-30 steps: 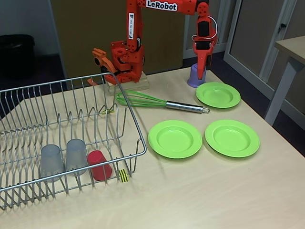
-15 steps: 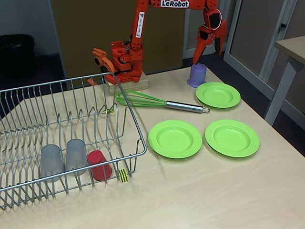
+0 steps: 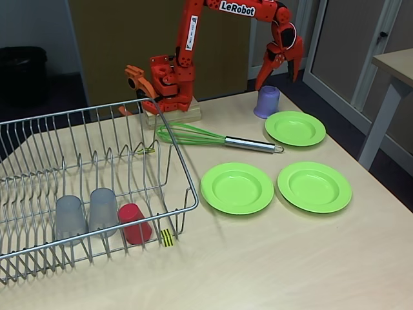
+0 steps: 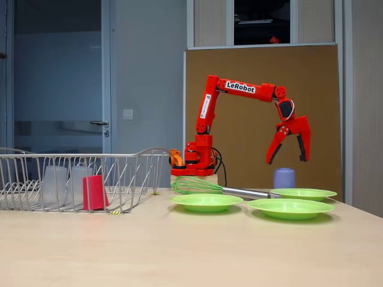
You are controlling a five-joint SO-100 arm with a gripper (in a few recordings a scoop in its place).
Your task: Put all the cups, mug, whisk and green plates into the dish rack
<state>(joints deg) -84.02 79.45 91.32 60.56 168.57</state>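
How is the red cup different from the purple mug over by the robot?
The red cup sits inside the dish rack, while the purple mug stands on the table outside it, below the robot's open hand. The red cup is opaque bright red, the mug pale lilac. The red cup stands beside two grey cups; the mug stands alone near a green plate. Both stand mouth down.

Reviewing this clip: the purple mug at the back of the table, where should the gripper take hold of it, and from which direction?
Probably by the wall near the top, from straight above. The mug stands right beside the nearest green plate, and the open gripper already hangs over it. I cannot make out its handle in either fixed view.
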